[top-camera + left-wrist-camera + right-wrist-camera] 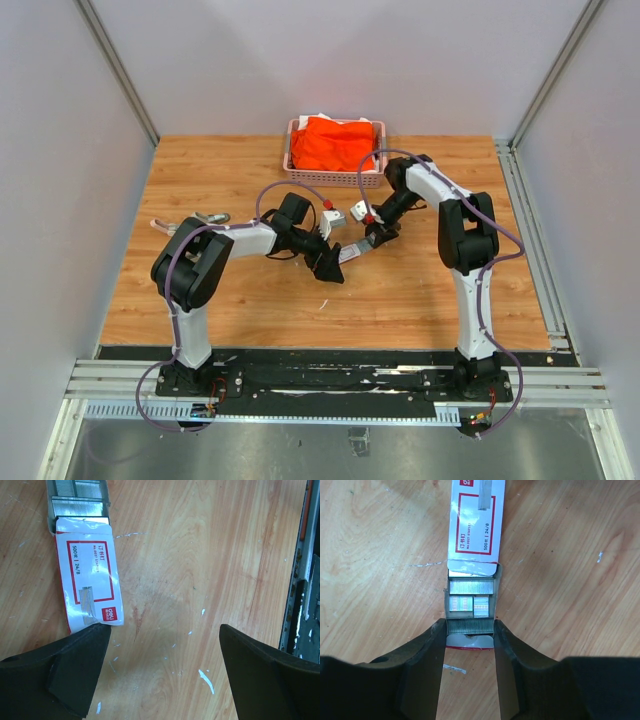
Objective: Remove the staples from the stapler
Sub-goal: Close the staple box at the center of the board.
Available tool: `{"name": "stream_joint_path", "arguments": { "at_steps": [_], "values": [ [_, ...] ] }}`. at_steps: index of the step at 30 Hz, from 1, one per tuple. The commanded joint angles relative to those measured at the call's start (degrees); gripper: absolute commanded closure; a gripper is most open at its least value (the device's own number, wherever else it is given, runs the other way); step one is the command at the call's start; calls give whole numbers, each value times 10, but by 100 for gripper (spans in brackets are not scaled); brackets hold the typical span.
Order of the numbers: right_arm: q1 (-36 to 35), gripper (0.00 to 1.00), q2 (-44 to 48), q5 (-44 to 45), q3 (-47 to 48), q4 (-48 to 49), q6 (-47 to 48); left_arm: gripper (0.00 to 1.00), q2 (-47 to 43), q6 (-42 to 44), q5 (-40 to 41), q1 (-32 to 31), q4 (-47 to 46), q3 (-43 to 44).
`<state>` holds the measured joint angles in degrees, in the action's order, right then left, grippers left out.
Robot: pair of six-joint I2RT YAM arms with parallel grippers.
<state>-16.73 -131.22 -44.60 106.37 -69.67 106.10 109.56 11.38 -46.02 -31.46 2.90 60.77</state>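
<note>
Now right gripper grips the box; left gripper hangs released. Hold it level so staples don't spill.

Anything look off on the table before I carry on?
The staple box lies half open: its inner tray sticks out of the red-and-white sleeve, baring rows of staples. Small pale flecks are scattered on the wood around it.

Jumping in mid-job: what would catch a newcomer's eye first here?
The red-labelled white staple box mid-table, slid open on silvery staple strips, its tray end pinched by the jaws of the right gripper. The left gripper hangs wide open at the box's other end. Far back, a pink basket holds orange cloth.
</note>
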Motion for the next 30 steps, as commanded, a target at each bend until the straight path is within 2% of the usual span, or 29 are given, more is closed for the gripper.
{"name": "stream_joint_path", "arguments": {
  "at_steps": [1,8,15,21,30],
  "values": [
    [-1,59,-9,-39,13,-61,44,2,37,13,64,-1,37,-5],
    [-2,60,-15,-40,7,-73,70,2,40,14,66,-2,40,-2],
    [-4,61,-17,-85,21,-52,6,2,47,11,59,-2,46,2],
    [-10,61,-4,-73,-1,10,-71,2,48,10,49,-2,49,3],
    [-14,61,0,-61,-11,36,-102,2,51,9,46,-2,50,2]
  ]
}}
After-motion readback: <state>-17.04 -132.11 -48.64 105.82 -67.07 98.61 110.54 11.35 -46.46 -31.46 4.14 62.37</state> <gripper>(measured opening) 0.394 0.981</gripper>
